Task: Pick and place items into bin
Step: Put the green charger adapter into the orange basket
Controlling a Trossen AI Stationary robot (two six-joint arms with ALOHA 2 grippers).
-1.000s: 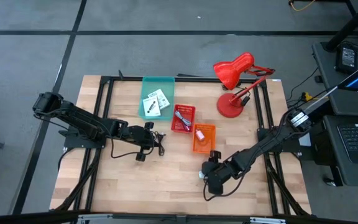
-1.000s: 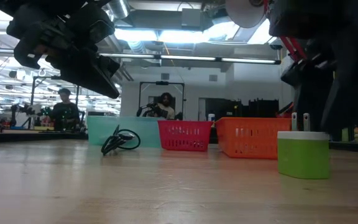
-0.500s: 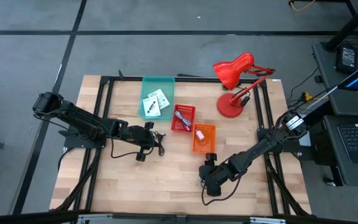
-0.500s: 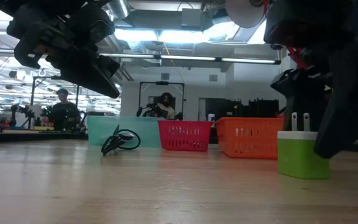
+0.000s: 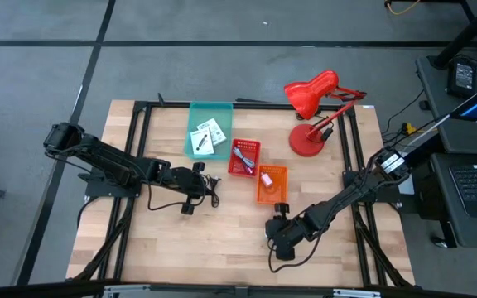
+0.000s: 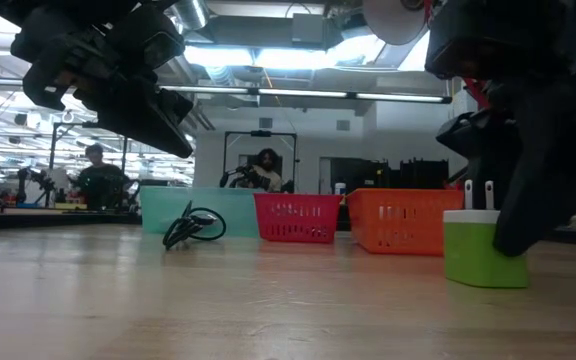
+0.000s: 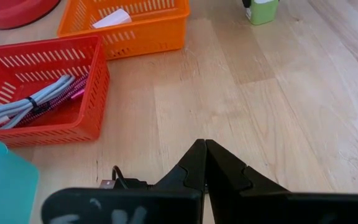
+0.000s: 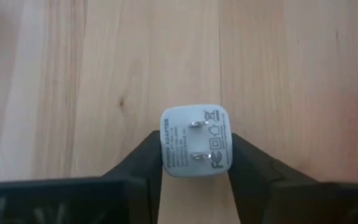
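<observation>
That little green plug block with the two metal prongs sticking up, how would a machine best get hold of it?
Best by its flat green sides, coming down from above. The plug block stands upright on the table with its prongs on top, so the side faces are free. The right tool already has a finger against each side of it, below the white pronged face. The left tool waits near the black cable.

Even, diffuse light from above fills the high view; the pale wooden worktop reads bright and the arms throw only faint, soft shadows. In the low view the long ceiling light strips glare white, so the dark arm silhouettes against them lose all detail, and the nearest boards are soft. In the left wrist view the red plastic mesh basket is sharp. The right wrist view is slightly soft, though the print on the white plug face of the charger stays partly legible.
</observation>
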